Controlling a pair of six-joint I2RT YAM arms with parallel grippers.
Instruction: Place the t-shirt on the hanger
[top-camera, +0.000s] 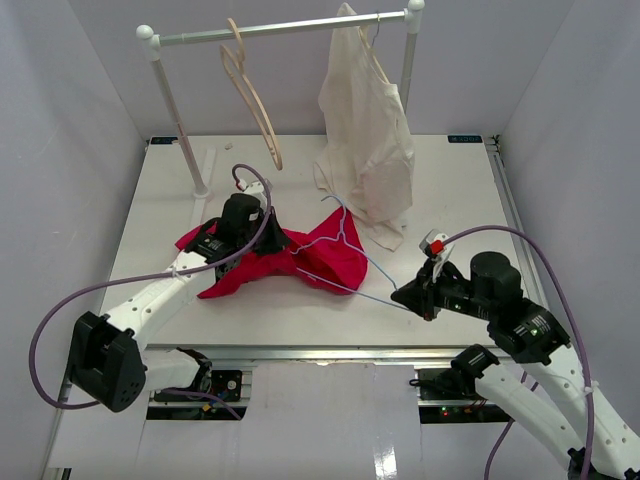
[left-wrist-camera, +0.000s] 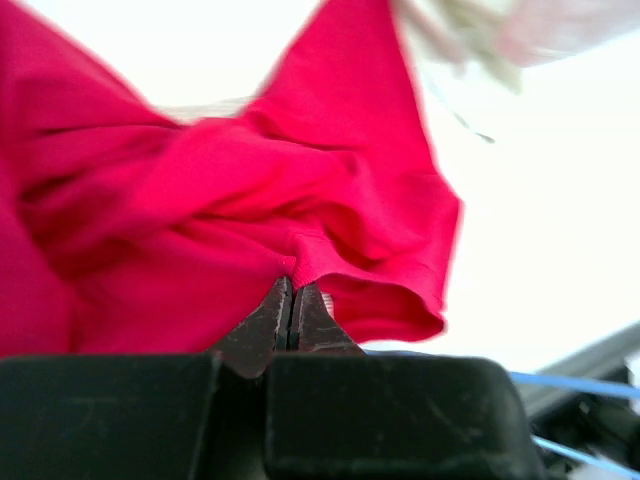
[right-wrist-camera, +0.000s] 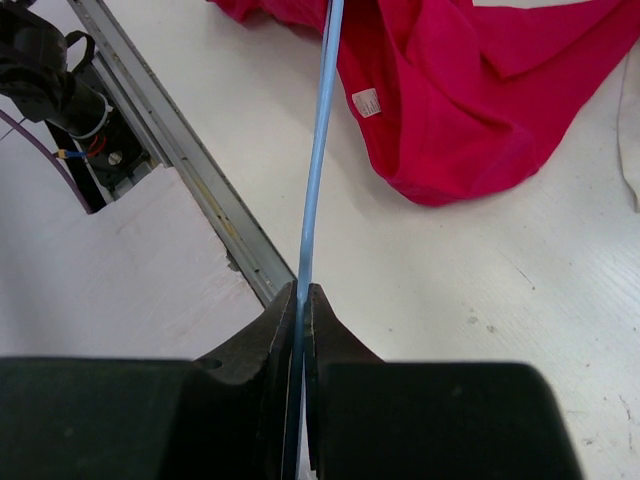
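The crimson t-shirt (top-camera: 318, 252) lies crumpled mid-table; in the right wrist view its cloth (right-wrist-camera: 470, 90) shows a small white label (right-wrist-camera: 367, 102). My left gripper (top-camera: 272, 236) is shut on a fold of the t-shirt (left-wrist-camera: 250, 190), its fingertips (left-wrist-camera: 291, 285) pinching the fabric edge. The light-blue wire hanger (top-camera: 362, 293) lies partly inside the shirt, its hook up near the cream garment. My right gripper (top-camera: 408, 298) is shut on the hanger's near corner, the wire (right-wrist-camera: 318, 150) running out from between the pressed jaws (right-wrist-camera: 301, 290). A stretch of blue wire (left-wrist-camera: 580, 385) also shows beneath the left wrist.
A clothes rack (top-camera: 280, 33) stands at the back with a pale wooden hanger (top-camera: 255, 100) and a cream-white garment (top-camera: 365, 130) that drapes onto the table (top-camera: 470, 200). The table's metal front rail (right-wrist-camera: 180, 150) runs just in front of the right gripper.
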